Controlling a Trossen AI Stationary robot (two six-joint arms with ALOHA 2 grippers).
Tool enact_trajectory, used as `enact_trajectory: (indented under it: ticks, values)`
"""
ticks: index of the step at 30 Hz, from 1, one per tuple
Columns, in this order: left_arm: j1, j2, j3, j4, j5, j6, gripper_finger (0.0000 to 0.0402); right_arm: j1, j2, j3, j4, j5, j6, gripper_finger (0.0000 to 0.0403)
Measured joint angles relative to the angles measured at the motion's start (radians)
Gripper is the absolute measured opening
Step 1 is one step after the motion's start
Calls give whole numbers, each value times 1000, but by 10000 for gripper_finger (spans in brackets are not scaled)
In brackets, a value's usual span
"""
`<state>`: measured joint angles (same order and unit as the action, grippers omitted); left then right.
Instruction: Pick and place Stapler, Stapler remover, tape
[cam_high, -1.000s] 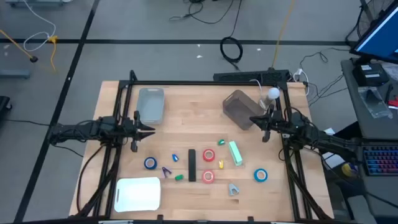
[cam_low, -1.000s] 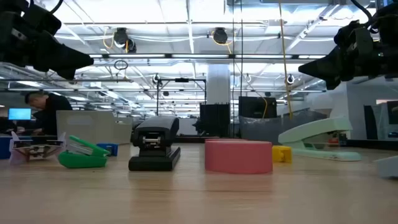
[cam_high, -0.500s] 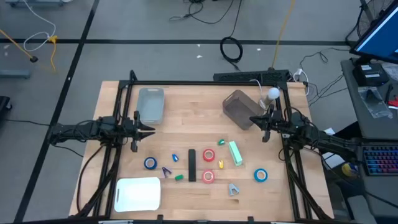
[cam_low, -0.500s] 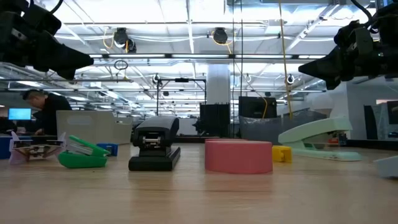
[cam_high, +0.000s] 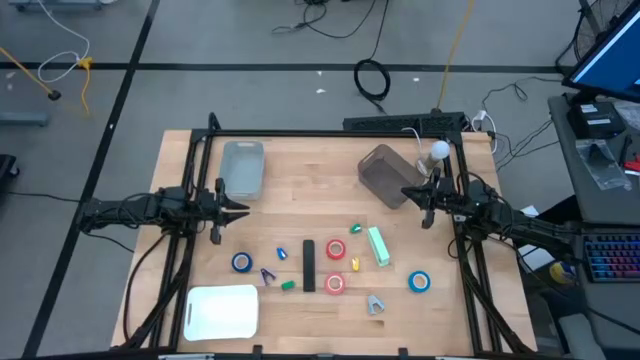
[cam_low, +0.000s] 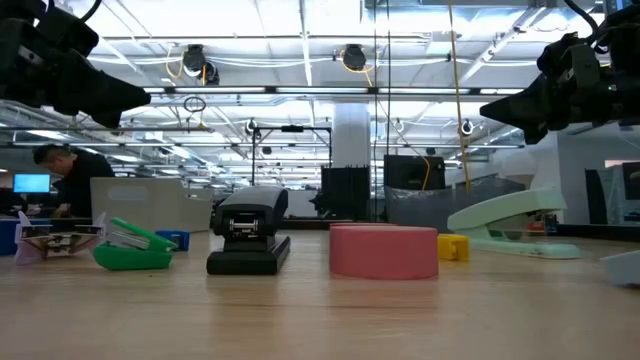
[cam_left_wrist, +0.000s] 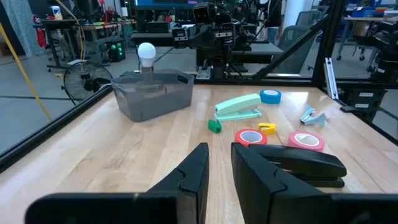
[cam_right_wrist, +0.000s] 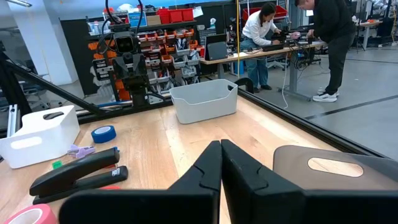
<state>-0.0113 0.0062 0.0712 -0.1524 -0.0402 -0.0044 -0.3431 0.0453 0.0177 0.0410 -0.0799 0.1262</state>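
Nothing is shifting between the earlier pictures and this one; both arms are staying parked. The left gripper (cam_high: 243, 209) is hovering at the table's left side, fingers slightly parted and empty. The right gripper (cam_high: 405, 192) is waiting clenched shut beside the dark bin (cam_high: 384, 175). The black stapler (cam_high: 309, 266) is lying mid-table, its long axis running front to back, roughly between the arms. The red tape (cam_high: 335, 250) and green stapler (cam_high: 378, 246) are sitting nearer the right arm; the blue tape (cam_high: 241, 262) is lying nearer the left.

Black stapler (cam_high: 309, 265) lies mid-table between red tape rolls (cam_high: 335, 250) and purple staple remover (cam_high: 267, 275).
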Motion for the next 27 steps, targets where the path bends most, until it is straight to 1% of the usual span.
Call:
enact_trajectory:
  ticks: [20, 23, 27]
  values:
    - [0, 0, 0, 0, 0, 0, 72, 0, 0, 0, 0, 0, 9, 0]
    - [0, 0, 0, 0, 0, 0, 72, 0, 0, 0, 7, -2, 111, 0]
    - [0, 0, 0, 0, 0, 0, 72, 0, -1, 0, 80, -4, 376, 0]
